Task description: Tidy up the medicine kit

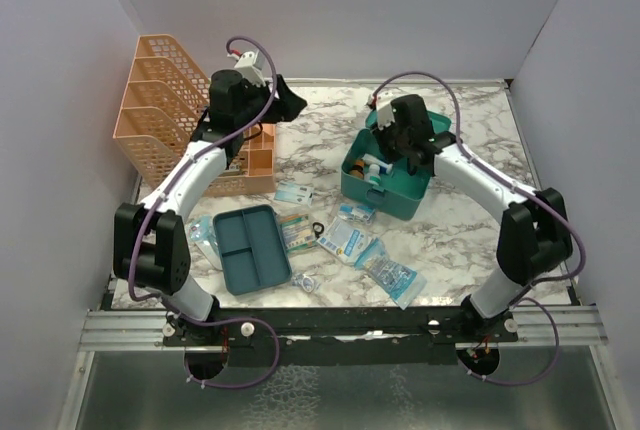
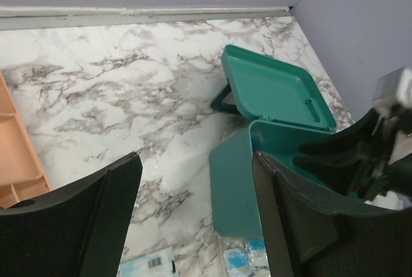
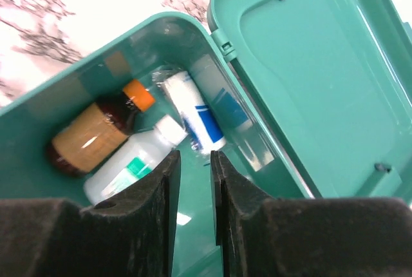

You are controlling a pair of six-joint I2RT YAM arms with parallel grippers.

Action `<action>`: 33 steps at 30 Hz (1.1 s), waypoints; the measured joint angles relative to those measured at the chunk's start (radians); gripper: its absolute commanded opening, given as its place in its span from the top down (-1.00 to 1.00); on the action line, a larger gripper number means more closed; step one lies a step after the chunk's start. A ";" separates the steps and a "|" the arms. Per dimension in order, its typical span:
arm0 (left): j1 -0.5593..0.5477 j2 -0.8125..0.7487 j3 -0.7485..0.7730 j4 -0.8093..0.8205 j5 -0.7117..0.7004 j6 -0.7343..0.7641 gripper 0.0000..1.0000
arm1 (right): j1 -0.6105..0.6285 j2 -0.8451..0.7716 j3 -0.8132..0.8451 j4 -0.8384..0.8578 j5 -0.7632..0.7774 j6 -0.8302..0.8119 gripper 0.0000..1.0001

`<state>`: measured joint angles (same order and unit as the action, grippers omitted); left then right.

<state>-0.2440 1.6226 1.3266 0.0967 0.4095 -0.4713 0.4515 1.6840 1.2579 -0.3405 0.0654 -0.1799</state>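
Observation:
The teal medicine kit (image 1: pixel 385 195) stands open at the right middle of the marble table, its lid (image 3: pixel 309 64) folded back. Inside the kit (image 3: pixel 96 77) lie a brown bottle with an orange cap (image 3: pixel 90 138), a white bottle (image 3: pixel 129 167) and a white and blue tube (image 3: pixel 193 113). My right gripper (image 1: pixel 405 150) hangs over the box interior; its jaws (image 3: pixel 195 158) stand narrowly apart and empty. My left gripper (image 1: pixel 288 105) is raised left of the kit (image 2: pixel 235 180), wide open and empty (image 2: pixel 196 158).
An orange mesh rack (image 1: pixel 160 100) stands at the back left. A flat teal divided tray (image 1: pixel 250 248) lies front left. Packets (image 1: pixel 350 238) (image 1: pixel 390 272) (image 1: pixel 293 193), a small box (image 1: pixel 297 230) and a bag (image 1: pixel 205 240) lie scattered in front of the kit.

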 measured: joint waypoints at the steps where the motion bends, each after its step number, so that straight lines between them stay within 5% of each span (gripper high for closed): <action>1: -0.001 -0.022 -0.028 -0.001 -0.008 0.003 -0.46 | 0.000 -0.018 0.008 -0.018 -0.005 0.020 0.47; 10: -0.034 -0.208 -0.237 0.014 -0.053 0.037 -0.62 | 0.000 -0.147 0.166 -0.294 -0.078 0.296 0.31; 13: -0.040 -0.238 -0.258 0.003 -0.054 0.042 -0.89 | 0.000 -0.176 0.175 -0.390 -0.098 0.362 0.16; 17: -0.040 -0.290 -0.284 -0.018 -0.055 0.068 -0.98 | 0.000 -0.251 0.174 -0.502 -0.105 0.439 -0.05; 26: -0.097 -0.394 -0.337 -0.023 -0.031 0.090 -0.96 | 0.000 -0.480 0.132 -0.657 -0.084 0.592 -0.18; 33: -0.296 -0.437 -0.472 -0.025 0.023 0.076 -0.68 | 0.000 -0.634 -0.085 -0.728 -0.092 0.775 -0.16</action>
<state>-0.5404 1.1854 0.8543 0.0719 0.4320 -0.3950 0.4515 1.0500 1.1732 -1.0687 -0.0265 0.5949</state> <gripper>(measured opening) 0.892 0.590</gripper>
